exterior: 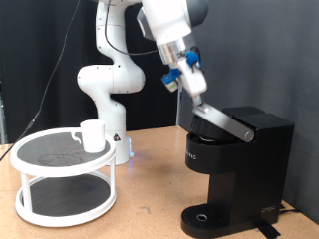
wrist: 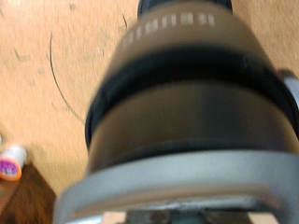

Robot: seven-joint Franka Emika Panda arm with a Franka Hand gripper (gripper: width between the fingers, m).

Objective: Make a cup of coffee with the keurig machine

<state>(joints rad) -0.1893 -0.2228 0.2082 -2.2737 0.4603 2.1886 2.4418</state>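
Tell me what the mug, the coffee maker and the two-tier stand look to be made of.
The mug looks like glazed white ceramic: smooth, opaque, thick-walled. The coffee maker seems matte black plastic, with a grey, possibly metallic-finish lid band. The stand appears white-painted metal or plastic with dark mesh-like shelves; unclear which. The pincer is at the lid.

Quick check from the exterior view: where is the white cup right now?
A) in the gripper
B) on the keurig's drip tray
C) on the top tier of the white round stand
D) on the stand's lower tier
C: the cup sits on the top tier of the white stand at the exterior view's left, while the gripper is at the raised lid of the keurig machine, whose drip tray is bare.
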